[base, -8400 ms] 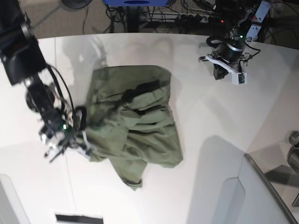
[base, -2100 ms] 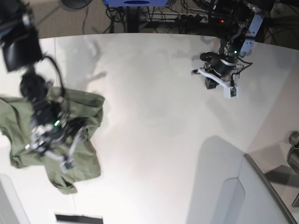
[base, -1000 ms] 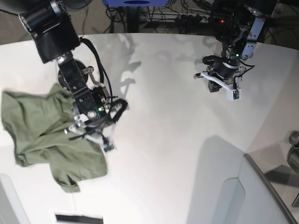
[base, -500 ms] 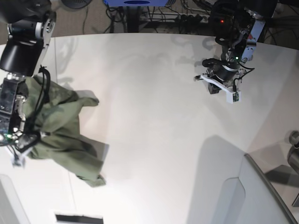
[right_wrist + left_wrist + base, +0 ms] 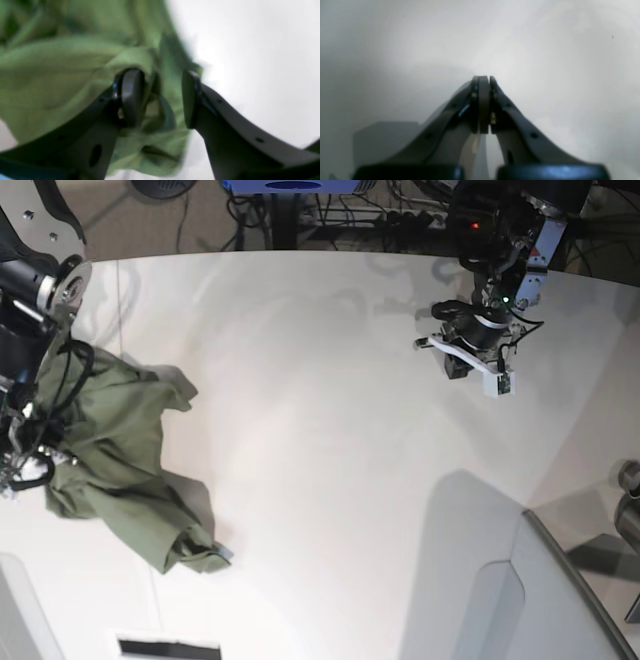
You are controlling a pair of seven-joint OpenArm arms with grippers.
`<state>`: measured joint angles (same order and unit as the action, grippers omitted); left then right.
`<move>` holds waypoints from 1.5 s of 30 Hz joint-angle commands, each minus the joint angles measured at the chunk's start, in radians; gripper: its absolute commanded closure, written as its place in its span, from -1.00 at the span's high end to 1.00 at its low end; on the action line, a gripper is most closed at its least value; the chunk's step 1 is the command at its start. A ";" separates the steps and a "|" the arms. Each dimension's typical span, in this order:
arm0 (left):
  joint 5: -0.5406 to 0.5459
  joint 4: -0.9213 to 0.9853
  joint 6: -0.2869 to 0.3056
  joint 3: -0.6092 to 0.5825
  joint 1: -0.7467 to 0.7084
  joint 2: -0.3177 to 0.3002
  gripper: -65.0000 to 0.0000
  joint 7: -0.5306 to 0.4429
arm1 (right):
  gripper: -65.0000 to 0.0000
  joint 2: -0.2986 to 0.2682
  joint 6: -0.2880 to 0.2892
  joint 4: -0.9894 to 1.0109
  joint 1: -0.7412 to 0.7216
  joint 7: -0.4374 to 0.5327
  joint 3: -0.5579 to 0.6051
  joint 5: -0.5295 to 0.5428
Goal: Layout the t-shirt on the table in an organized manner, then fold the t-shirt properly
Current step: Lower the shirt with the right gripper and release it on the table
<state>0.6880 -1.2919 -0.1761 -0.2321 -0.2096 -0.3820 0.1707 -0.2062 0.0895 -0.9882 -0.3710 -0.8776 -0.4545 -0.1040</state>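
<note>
T-shirt (image 5: 115,460), olive green, lies bunched at the far left of the white tabletop (image 5: 330,430) in the base view, a rumpled heap with one lobe trailing down toward the near edge. It is not spread out; folds overlap and I cannot pick out collar or sleeves.

Right gripper (image 5: 160,97): the wrist view shows its two dark fingers (image 5: 131,96) parted with a clear gap. Green cloth fills the space behind and to the left of them, and a fold of it sits in the gap, lying against the left-hand pad. The other pad stands off the cloth with white tabletop behind it. That picture is blurred, so whether the fabric is truly pinched or only draped there I cannot say; the jaws do not look closed on it. In the base view this gripper is lost at the left frame edge, where the right arm (image 5: 35,330) comes down from the upper left corner over the shirt's upper part, cables looping across the cloth.

Left gripper (image 5: 483,105): jaws pressed together, pads meeting, nothing between them. Bare white surface below it. In the base view the left arm (image 5: 480,330) hangs at the far right end of the tabletop, wrist bent down, well apart from the shirt.
</note>
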 commanded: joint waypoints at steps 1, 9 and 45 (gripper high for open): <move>0.002 -0.004 -0.004 0.000 -0.004 -0.008 -1.00 0.030 | -0.29 -0.014 0.019 -0.111 0.014 0.015 0.061 0.007; 0.002 -0.004 -0.004 0.001 -0.003 -0.012 -1.00 0.030 | -0.27 -0.031 0.180 -0.823 0.412 0.021 0.441 0.007; -0.136 -0.004 -0.004 0.012 -0.026 0.005 -1.00 0.030 | -0.72 -0.055 0.212 -0.369 0.258 0.096 0.975 0.010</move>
<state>0.5495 -1.2938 -0.1761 -0.2218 -0.2256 -0.3683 0.1604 -0.2596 0.3038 -1.3430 -0.0906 -0.7925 0.5274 -0.0895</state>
